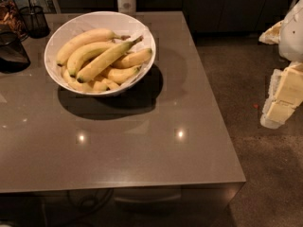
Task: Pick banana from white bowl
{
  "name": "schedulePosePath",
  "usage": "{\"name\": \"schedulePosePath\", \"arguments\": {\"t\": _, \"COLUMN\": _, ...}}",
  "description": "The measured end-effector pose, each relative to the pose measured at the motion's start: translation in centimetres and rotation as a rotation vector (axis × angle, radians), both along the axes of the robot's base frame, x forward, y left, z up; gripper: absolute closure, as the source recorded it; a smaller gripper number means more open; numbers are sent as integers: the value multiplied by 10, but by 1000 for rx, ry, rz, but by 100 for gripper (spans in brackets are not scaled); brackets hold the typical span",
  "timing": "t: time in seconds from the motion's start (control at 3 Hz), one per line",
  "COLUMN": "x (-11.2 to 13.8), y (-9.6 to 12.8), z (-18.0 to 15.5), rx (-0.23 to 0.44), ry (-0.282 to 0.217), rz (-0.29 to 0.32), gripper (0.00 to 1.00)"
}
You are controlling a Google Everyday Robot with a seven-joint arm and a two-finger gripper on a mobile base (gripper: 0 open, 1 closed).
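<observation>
Yellow and longest of the pile, the banana [106,59] lies uppermost in the white bowl [94,14], dark tip at 7 o'clock, stem at 1 o'clock. Bowl stands at 11 o'clock on the grey table [142,150]. Gripper [282,96] hangs beyond the table at 3 o'clock, well apart; spread wide open.

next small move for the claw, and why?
Probably swing the claw left over the table toward the bowl. The claw sits off the table's right edge, well apart from the bowl at the back left. The banana lies untouched on top of the pile.
</observation>
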State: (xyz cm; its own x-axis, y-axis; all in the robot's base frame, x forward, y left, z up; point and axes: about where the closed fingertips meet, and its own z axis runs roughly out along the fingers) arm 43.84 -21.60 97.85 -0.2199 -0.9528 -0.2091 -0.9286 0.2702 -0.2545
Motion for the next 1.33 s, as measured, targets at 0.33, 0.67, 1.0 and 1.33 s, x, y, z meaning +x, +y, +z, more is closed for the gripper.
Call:
{"name": "schedulePosePath", "arguments": {"t": 0.33, "x": 0, "y": 0, "z": 0, "rx": 0, "ry": 0, "rz": 0, "gripper": 0}}
{"name": "schedulePosePath", "arguments": {"t": 0.67, "x": 2, "y": 4, "z": 1, "rx": -24, "ry": 3, "rz": 13, "gripper": 0}}
{"name": "schedulePosePath", "arguments": {"t": 1.0, "x": 22, "y": 25, "z": 3, "rx": -89, "ry": 37, "rz": 40, "gripper": 0}}
{"name": "schedulePosePath", "arguments": {"t": 1.33, "x": 42, "y": 49, "z": 7, "rx": -151, "ry": 56, "rz": 101, "gripper": 0}}
